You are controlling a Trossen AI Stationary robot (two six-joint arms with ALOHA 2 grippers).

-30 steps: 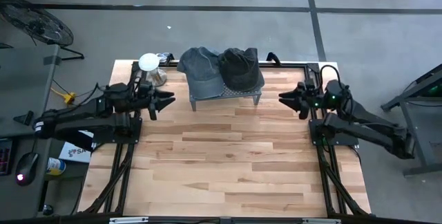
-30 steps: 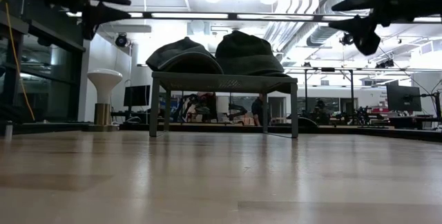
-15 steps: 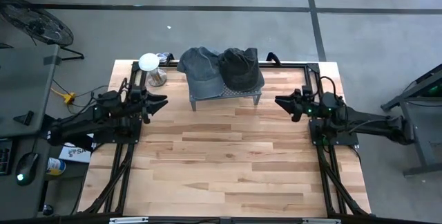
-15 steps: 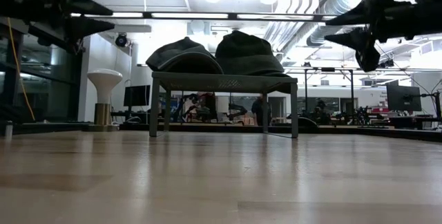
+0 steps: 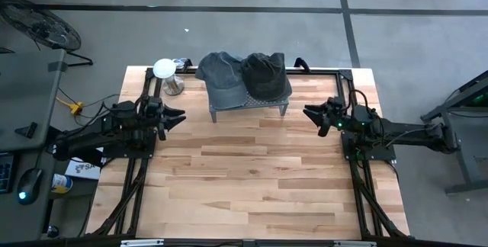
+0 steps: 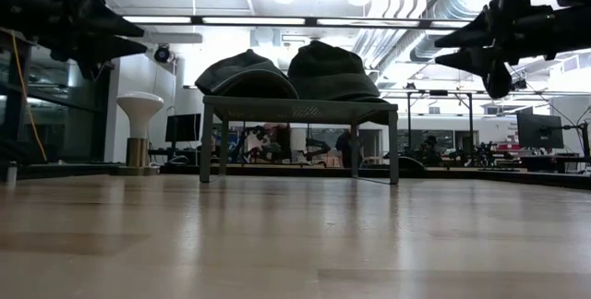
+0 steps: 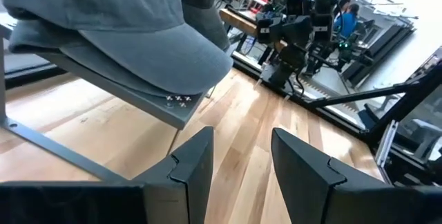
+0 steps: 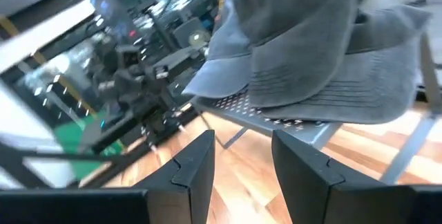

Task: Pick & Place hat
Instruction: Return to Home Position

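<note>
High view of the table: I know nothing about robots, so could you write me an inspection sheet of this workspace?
Surface: wooden table, pale planks.
Job's things: lighter cap and darker cap, side by side and touching, on the metal shelf at the back.
Clutter: white-topped stand at the back-left corner.
Grippers: left gripper and right gripper both open, empty, raised either side of the shelf.
Cables: yellow cable off the table's left edge.
Surroundings: fan on the grey floor.
</note>
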